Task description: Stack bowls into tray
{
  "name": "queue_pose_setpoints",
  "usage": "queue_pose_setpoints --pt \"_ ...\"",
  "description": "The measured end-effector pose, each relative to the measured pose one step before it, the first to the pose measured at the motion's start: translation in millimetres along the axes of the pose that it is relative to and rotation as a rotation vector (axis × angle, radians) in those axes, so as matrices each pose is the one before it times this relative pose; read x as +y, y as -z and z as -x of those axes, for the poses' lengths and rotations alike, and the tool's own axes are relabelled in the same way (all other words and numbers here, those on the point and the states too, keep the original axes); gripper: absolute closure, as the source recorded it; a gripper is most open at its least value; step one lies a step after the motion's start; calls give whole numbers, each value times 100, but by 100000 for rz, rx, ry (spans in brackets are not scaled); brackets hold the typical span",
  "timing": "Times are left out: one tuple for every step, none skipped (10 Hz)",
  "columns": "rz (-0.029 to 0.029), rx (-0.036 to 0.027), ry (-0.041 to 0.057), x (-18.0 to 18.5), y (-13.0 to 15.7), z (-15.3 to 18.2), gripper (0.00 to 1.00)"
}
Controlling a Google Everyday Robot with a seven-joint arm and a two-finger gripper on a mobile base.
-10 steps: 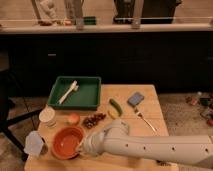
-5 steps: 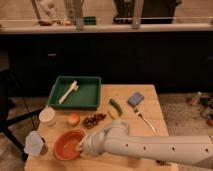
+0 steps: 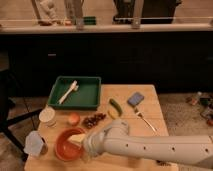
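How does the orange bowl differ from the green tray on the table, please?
The orange bowl is round; the green tray is rectangular and wider. The bowl sits at the table's near edge, the tray at its far edge. The gripper is at the bowl; the tray holds a white utensil. Both have raised sides.

Warm, rather dim light falls from above on the wooden bench [image 3: 145, 122], which is brighter than the near-black cupboards [image 3: 125, 60] behind its back edge. The white arm [image 3: 150, 147] along the front edge is the brightest thing and casts a soft shadow beneath itself. The gripper [image 3: 77, 140] sits at the orange bowl [image 3: 64, 146] near the front left corner, in muted light. The green tray [image 3: 90, 100] at the back left corner shows no glare.
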Motion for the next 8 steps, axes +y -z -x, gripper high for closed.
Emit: queue_pose_setpoints --pt "-18 16 35 -16 2 1 20" --pt "-7 86 45 13 13 -11 20" --pt "254 1040 8 126 65 13 20" --pt "-17 1974 -272 115 101 -18 20" --pt "-370 583 -305 55 12 2 20" --pt "-563 1358 -400 75 49 -34 20" --pt "-607 1368 -781 124 5 -33 20" --pt "-652 1888 -772 206 -67 -121 20"
